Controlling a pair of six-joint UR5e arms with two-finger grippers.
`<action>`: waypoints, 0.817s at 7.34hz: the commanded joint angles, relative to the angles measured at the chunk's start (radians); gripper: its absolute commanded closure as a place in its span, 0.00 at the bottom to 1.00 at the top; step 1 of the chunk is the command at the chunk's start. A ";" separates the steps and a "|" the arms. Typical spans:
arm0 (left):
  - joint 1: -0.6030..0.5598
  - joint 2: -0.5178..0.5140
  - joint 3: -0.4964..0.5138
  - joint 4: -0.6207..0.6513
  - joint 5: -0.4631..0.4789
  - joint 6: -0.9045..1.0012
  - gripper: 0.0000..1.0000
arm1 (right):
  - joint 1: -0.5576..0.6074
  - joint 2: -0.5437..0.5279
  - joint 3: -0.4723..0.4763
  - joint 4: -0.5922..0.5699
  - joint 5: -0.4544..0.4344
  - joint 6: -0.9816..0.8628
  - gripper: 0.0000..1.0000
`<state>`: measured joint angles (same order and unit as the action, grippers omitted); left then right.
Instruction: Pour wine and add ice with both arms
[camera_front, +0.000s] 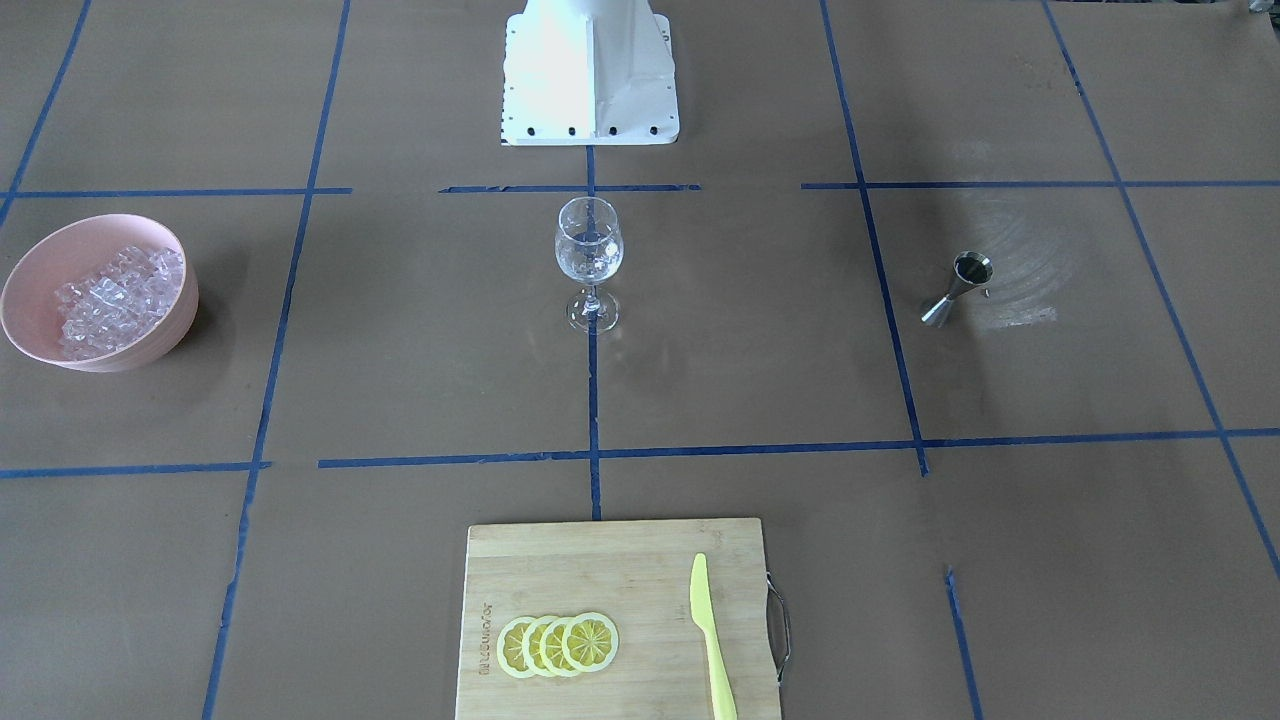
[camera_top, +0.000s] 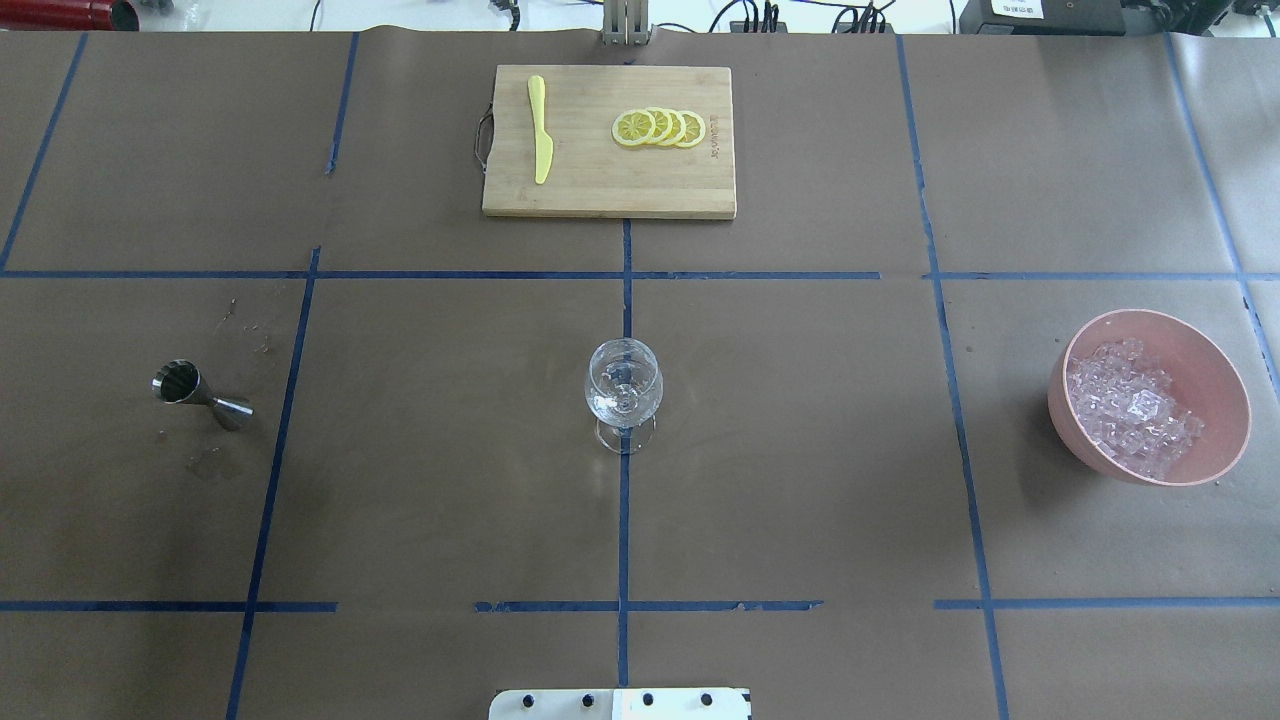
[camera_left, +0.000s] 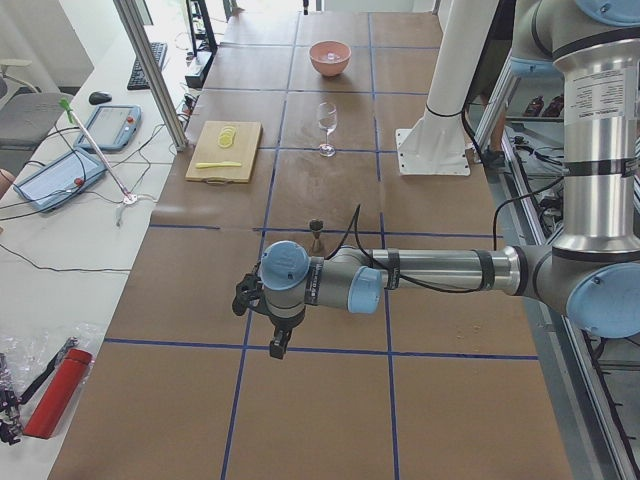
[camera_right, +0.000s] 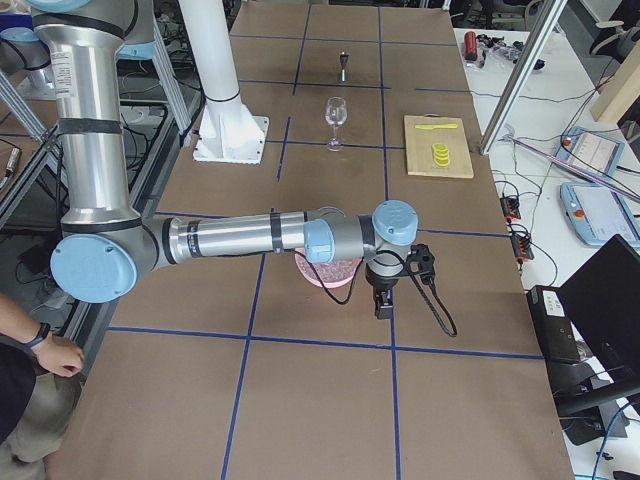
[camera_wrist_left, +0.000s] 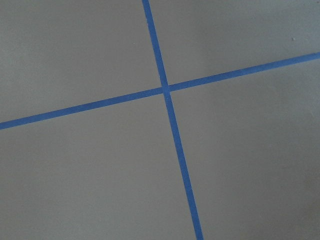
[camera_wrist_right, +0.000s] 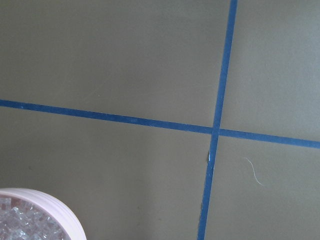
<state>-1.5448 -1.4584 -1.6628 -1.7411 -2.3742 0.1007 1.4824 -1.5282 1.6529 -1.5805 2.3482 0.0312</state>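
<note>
A wine glass (camera_front: 588, 250) with clear liquid in it stands at the table's middle, also seen from overhead (camera_top: 623, 385). A steel jigger (camera_top: 200, 392) stands on the robot's left side. A pink bowl (camera_top: 1205, 350) on the robot's right side holds the ice (camera_top: 1130, 412), many small clear cubes. My left gripper (camera_left: 277, 345) hangs over bare table beyond the jigger (camera_left: 316, 232), at the table's left end. My right gripper (camera_right: 382, 303) hangs just past the bowl (camera_right: 325, 275), which its arm partly hides. I cannot tell whether either gripper is open or shut. The right wrist view shows the bowl's rim (camera_wrist_right: 57, 209).
A wooden cutting board (camera_top: 600, 190) at the far edge carries lemon slices (camera_top: 660, 127) and a yellow knife (camera_top: 540, 140). The white pedestal (camera_front: 590, 90) stands at the near edge. An operator's hand (camera_right: 45, 350) rests beside the table.
</note>
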 joint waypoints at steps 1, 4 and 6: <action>0.002 0.003 -0.041 -0.017 -0.003 0.038 0.00 | 0.039 -0.035 0.024 -0.012 -0.009 -0.002 0.00; 0.008 0.007 -0.020 -0.026 0.003 0.042 0.00 | 0.039 -0.044 0.045 -0.010 -0.010 0.009 0.00; 0.005 0.009 -0.029 -0.043 -0.007 0.036 0.00 | 0.039 -0.046 0.045 -0.009 -0.003 0.010 0.00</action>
<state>-1.5386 -1.4520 -1.6851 -1.7694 -2.3769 0.1367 1.5217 -1.5720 1.6975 -1.5898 2.3408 0.0401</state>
